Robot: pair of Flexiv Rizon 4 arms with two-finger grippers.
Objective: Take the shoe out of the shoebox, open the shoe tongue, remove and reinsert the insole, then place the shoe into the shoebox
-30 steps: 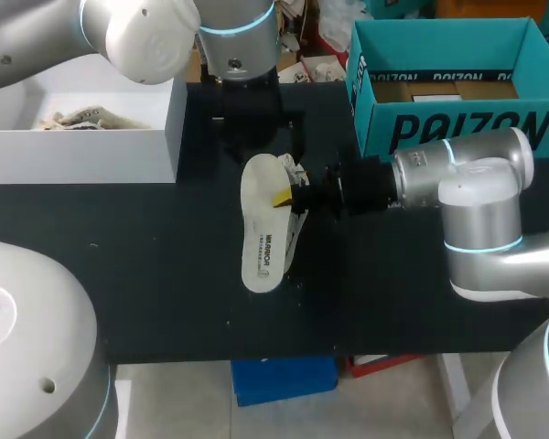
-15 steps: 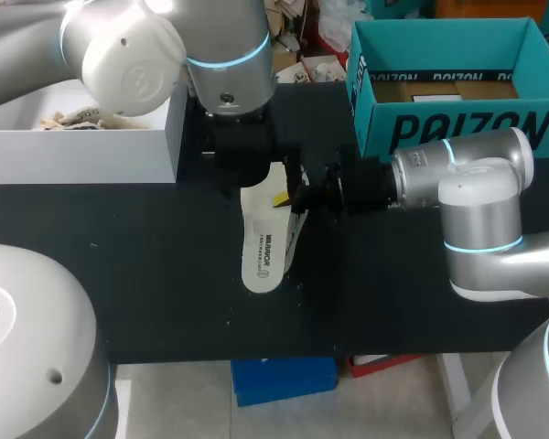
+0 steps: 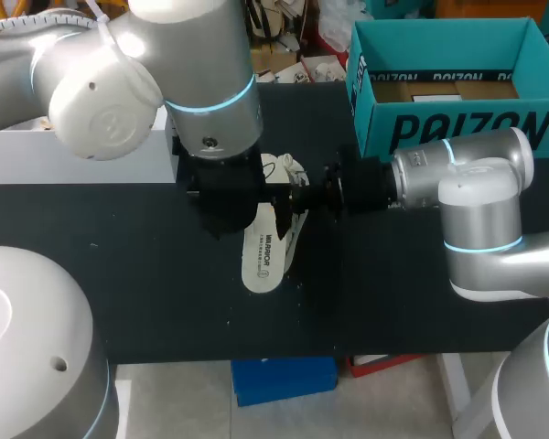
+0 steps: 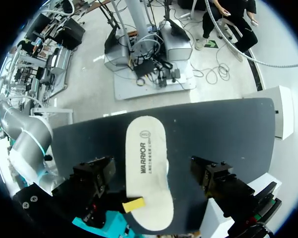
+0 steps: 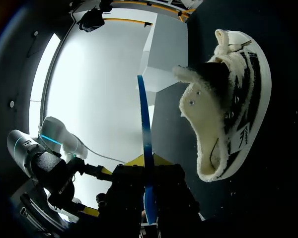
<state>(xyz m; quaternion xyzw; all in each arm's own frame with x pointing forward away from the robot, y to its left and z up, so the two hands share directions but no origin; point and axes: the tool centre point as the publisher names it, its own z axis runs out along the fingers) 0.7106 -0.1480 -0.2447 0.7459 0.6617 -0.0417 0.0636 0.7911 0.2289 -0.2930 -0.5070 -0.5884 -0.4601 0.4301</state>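
Head view: my left arm (image 3: 197,101) hangs over the black table (image 3: 119,274), hiding a small part of the cream canvas shoe (image 3: 285,171). The white foam insole (image 3: 263,249) juts out below it, and the teal cardboard shoebox (image 3: 448,101) stands apart.

Left wrist view: my left gripper (image 4: 151,181) is released, fingers wide either side of the insole.

Right wrist view: my right gripper (image 5: 146,161) seems clenched on the insole's blue edge. The shoe stands on its sole ahead.

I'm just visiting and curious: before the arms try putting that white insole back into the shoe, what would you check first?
1. The insole is out of the shoe: ok.
2. The right gripper is shut on the insole's edge: ok.
3. The left gripper is open, straddling the insole without touching: ok.
4. The shoe rests on its sole on the table: ok.
5. The shoe's mouth is spread wide enough: cannot tell.
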